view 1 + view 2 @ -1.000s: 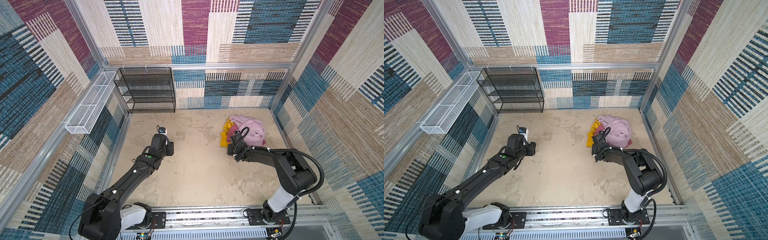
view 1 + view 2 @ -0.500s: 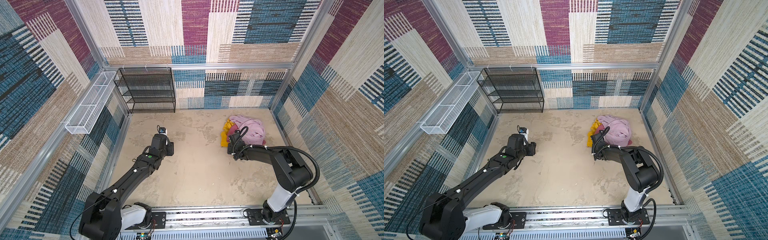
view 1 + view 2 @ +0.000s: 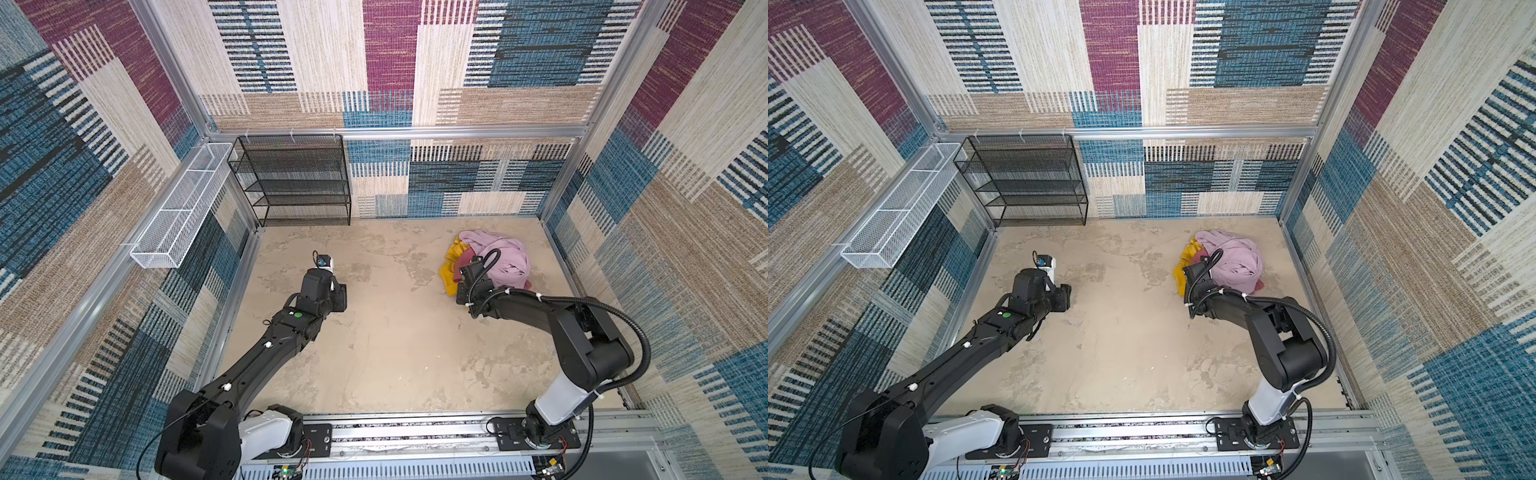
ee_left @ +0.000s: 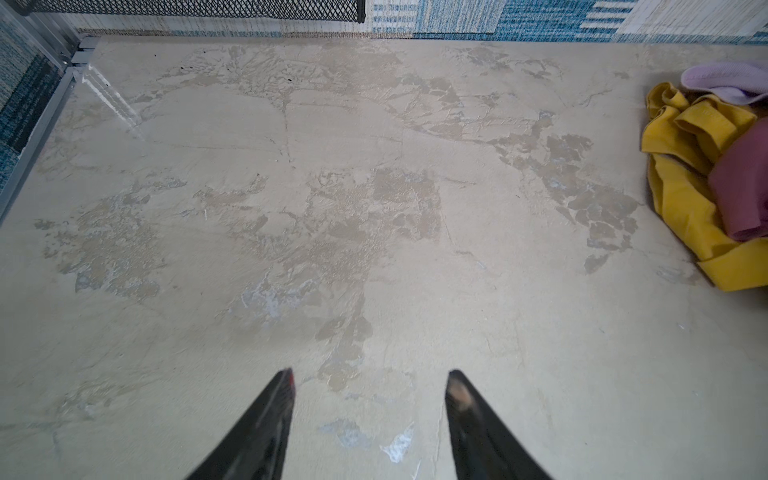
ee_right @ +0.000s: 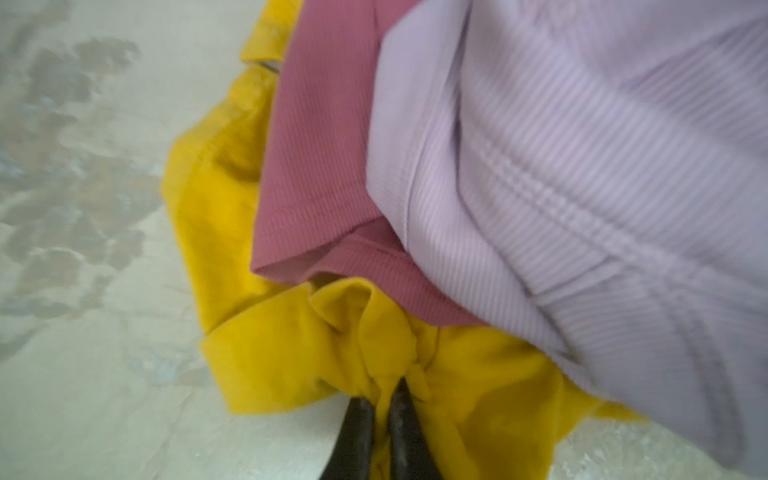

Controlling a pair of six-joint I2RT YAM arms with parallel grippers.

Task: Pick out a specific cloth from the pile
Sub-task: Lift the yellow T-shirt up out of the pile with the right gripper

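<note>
My right gripper [image 5: 382, 392] is pinched closed on the cloth [image 5: 291, 353]. A bunched ridge of the mustard-yellow fabric is caught between my two dark fingers [image 5: 357, 432], which stand almost together with only that fold between their tips. The rest of the yellow cloth spreads out flat on the tabletop [image 4: 374, 208] to either side of those fingertips and runs on beyond them, under the other pieces. It is the bottom layer of the pile [image 3: 492, 262], which begins right at my right fingertips and heaps up away from them. Just past the pinched fold, the rose-red cloth [image 5: 324, 166] lies on top of the yellow. The lilac cloth [image 5: 582, 166] is draped over the rose-red one, further from my fingers and higher. In both top views the yellow shows only as a strip along the edge of the heap nearest my right wrist [image 3: 1179, 274]. My left gripper [image 4: 371, 376] is partly open, with a clear gap between its two fingertips and nothing between them. Only bare, mottled tabletop lies under and ahead of it. The pile sits well apart from those left fingers, off toward my right arm's side, and the black mesh rack [image 3: 291, 178] stands against the wall far beyond them.
</note>
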